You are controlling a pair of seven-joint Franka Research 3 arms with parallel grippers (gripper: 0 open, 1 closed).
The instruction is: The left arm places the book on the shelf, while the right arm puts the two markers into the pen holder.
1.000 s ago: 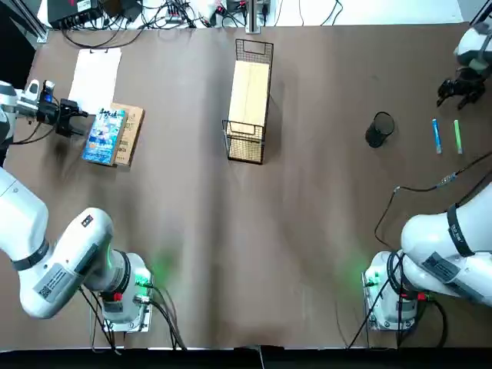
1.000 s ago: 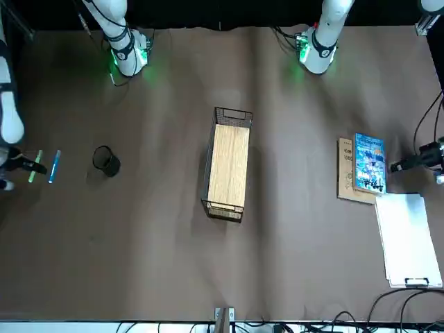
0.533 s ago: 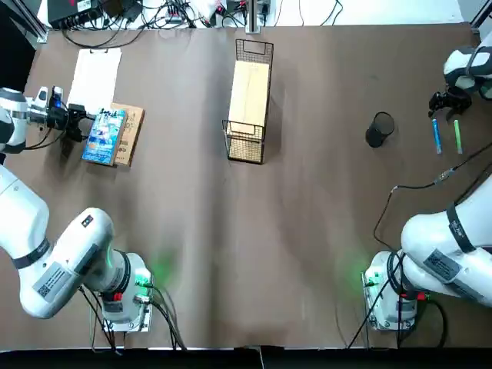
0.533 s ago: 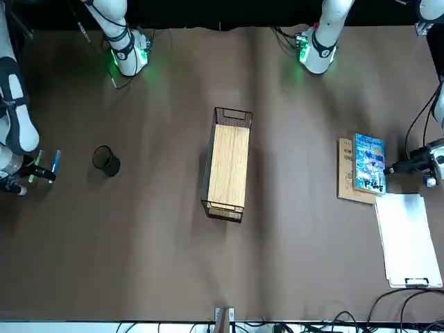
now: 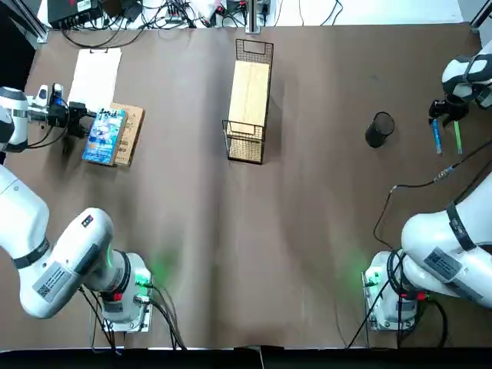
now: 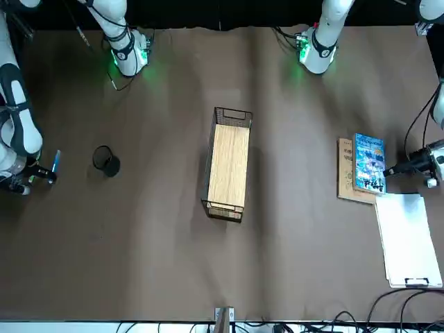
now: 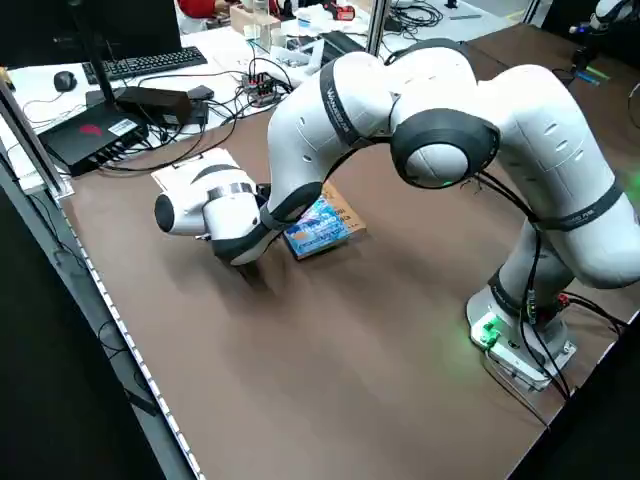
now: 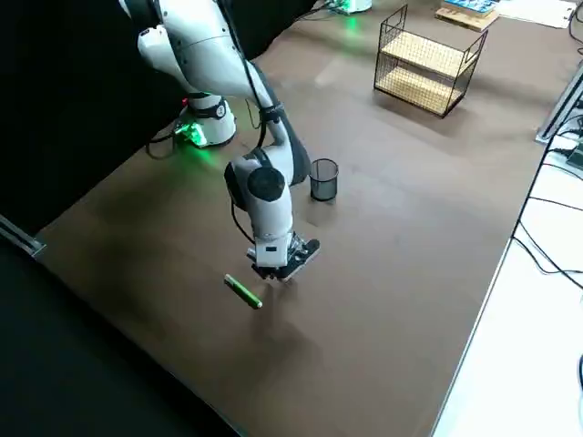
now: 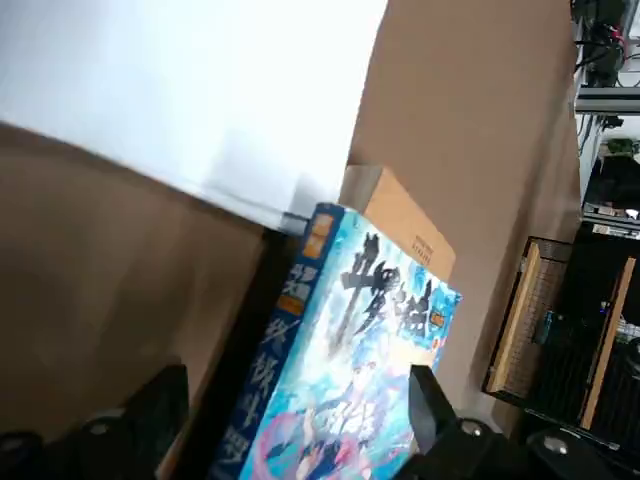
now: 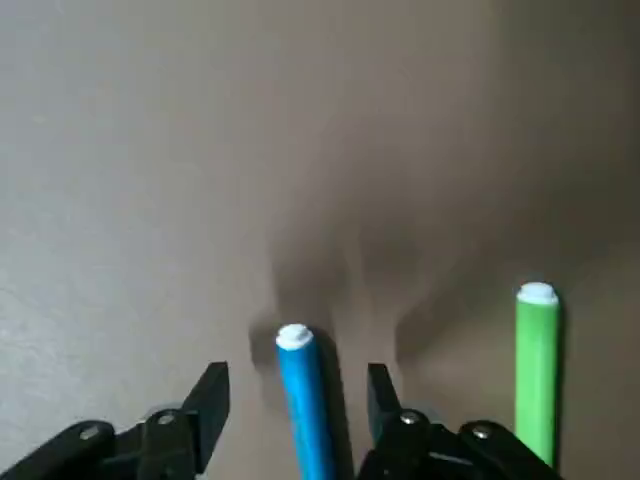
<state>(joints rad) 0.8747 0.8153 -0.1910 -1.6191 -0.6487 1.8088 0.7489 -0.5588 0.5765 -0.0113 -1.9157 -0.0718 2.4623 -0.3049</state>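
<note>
Two grabs are lined up: right gripper [image 10: 295, 405], fingers apart, straddles the thin blue marker [image 10: 303, 400] beside the bright green marker [image 10: 537, 350], so I'd drop straight and close mid-barrel, while the open left gripper [image 9: 300, 430] should slide further along the light-blue illustrated book [image 9: 350, 390] before squeezing.

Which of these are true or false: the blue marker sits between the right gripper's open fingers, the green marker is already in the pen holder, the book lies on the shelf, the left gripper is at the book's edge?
1. The blue marker lies between the open fingers of the right gripper. True.
2. The green marker is in the pen holder. False: it lies on the table beside the blue one.
3. The book lies on the shelf. False: it rests on a brown book.
4. The left gripper, open, is at the book's edge. True.
</note>
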